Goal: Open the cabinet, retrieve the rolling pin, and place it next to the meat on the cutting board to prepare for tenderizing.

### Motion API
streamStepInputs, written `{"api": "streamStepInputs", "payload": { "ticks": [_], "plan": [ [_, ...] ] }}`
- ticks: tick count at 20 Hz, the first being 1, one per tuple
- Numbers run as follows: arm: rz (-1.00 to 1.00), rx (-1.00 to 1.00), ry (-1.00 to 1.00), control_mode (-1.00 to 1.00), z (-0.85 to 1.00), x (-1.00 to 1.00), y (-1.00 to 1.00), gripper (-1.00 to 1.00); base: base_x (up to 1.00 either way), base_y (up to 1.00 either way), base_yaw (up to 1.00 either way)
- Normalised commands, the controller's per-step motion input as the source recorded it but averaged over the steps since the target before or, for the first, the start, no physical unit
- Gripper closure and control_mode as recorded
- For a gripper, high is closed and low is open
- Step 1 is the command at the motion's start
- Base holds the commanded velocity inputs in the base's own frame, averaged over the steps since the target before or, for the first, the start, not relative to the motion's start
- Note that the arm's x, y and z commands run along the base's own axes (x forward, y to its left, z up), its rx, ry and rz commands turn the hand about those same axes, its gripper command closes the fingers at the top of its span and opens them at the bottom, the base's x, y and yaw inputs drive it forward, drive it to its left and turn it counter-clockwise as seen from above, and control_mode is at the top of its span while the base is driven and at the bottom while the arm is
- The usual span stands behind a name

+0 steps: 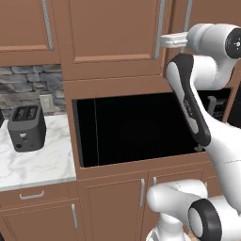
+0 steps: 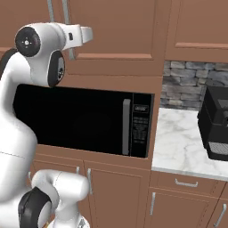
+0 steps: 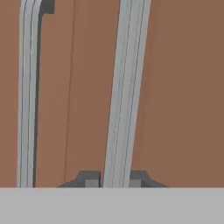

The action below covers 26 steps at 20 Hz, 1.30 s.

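You are facing a wall of reddish-brown wood with a black microwave (image 2: 84, 118) built into it, a white marble counter (image 1: 33, 162) on either side and a grey stone backsplash (image 2: 196, 84) behind. Low cabinets (image 1: 110, 204) with short silver handles run under the microwave and the counter. On the counter left of the microwave, near its back edge, sits a dark toaster (image 1: 26, 127); on the counter right of the microwave, towards its right end, sits a black coffee machine (image 2: 215, 122).

The cabinet (image 1: 113, 35) you need is directly above the microwave, and its doors look closed. In the left base view one long silver bar handle (image 1: 159, 30) runs down the right edge of the central door, with a second bar just beside it on the neighbouring door.

Your gripper (image 3: 113, 181) is raised to that height and pressed close to the cabinet front. In the hand view its two dark fingertips (image 3: 89, 179) stand on either side of the nearer handle, apparently touching it, so the jaws look closed around the bar; I cannot tell how firmly. The other handle rises along the left side of that view.
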Motion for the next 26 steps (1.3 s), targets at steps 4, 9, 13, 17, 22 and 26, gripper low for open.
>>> {"api": "streamStepInputs", "payload": {
  "ticks": [4,9,13,17,22,26],
  "plan": [
    [0.0,0.03,-0.02,-1.0,0.0,-0.94,-0.28,1.0,0.0,0.0,0.0],
    [0.0,0.09,0.0,-1.0,0.0,-0.78,-0.58,1.0,0.0,0.0,0.0],
    [0.0,0.12,0.0,-1.0,0.0,-0.69,-0.65,1.0,0.0,0.0,0.0],
    [0.0,0.13,0.0,-1.0,-0.03,-0.69,-0.72,1.0,0.0,0.0,0.0],
    [0.0,0.11,0.02,-1.0,-0.06,-0.66,-0.68,1.0,0.0,0.0,0.0],
    [0.0,0.1,0.09,-1.0,-0.17,-0.64,-0.58,1.0,0.0,0.0,0.0]
  ]
}}
